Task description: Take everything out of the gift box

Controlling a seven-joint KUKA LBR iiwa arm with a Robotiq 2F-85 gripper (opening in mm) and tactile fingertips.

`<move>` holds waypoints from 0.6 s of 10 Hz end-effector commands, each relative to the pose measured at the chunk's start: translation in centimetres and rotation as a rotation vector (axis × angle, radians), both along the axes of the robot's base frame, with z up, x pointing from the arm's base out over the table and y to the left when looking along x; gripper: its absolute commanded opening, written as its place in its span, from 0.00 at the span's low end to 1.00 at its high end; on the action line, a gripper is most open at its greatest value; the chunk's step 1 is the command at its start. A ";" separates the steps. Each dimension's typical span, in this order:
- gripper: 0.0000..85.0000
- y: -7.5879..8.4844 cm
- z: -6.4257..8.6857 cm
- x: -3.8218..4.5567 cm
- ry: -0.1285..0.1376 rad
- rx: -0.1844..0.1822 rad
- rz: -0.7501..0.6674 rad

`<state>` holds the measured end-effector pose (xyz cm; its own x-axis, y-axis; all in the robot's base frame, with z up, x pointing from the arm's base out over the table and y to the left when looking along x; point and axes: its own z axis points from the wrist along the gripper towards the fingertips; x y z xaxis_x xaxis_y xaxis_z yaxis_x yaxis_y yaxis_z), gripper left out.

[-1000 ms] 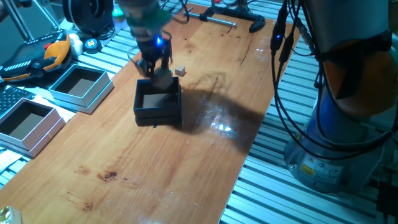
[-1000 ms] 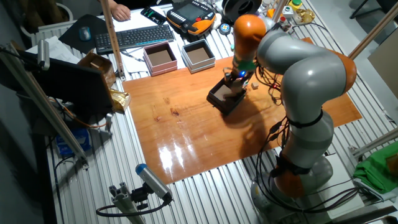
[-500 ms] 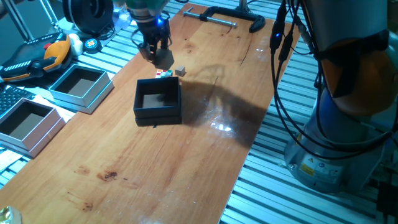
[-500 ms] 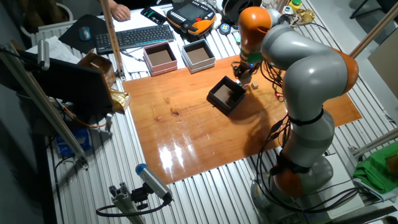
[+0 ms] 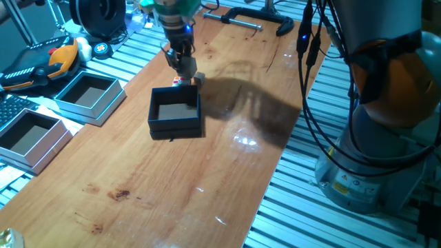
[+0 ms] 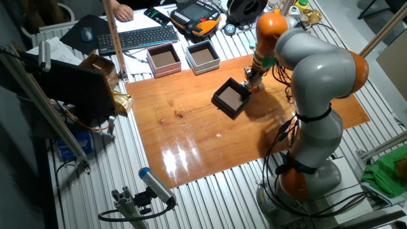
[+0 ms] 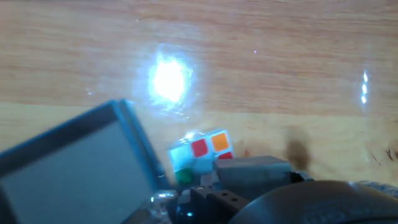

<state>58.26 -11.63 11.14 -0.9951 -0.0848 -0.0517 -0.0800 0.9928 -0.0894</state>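
The black gift box [image 5: 176,128] [image 6: 223,102] sits on the wooden table, and its inside looks bare. Just behind its far wall lies the puzzle cube [image 5: 180,81] on the wood. In the hand view the cube [image 7: 202,155] shows red, orange, white and green squares beside the box's corner [image 7: 140,152]. The pale block [image 5: 200,80] rests on the table a little right of the cube. My gripper [image 5: 186,67] [image 6: 252,76] hangs low over these two items, behind the box. It looks part open, with a grey block between its fingers.
Two light-blue boxes [image 5: 89,96] [image 5: 31,138] with brown insides stand off the table's left side. A black clamp [image 5: 255,17] lies at the far end. The arm's base [image 5: 386,138] rises beyond the table's right edge. A keyboard [image 6: 137,38] sits behind.
My gripper moved from over the gift box to behind it, over the items. The cube now lies on the table behind the box.
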 end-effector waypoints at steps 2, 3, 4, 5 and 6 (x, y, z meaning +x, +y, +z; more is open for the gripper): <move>0.08 -0.1 0.0 -0.16 0.015 -0.002 -0.009; 0.24 0.1 0.2 -0.21 0.023 0.001 -0.037; 0.59 0.3 0.2 -0.23 0.018 -0.007 -0.057; 0.95 0.4 0.2 -0.19 0.015 -0.010 -0.072; 1.00 0.6 0.5 -0.14 0.020 -0.004 -0.074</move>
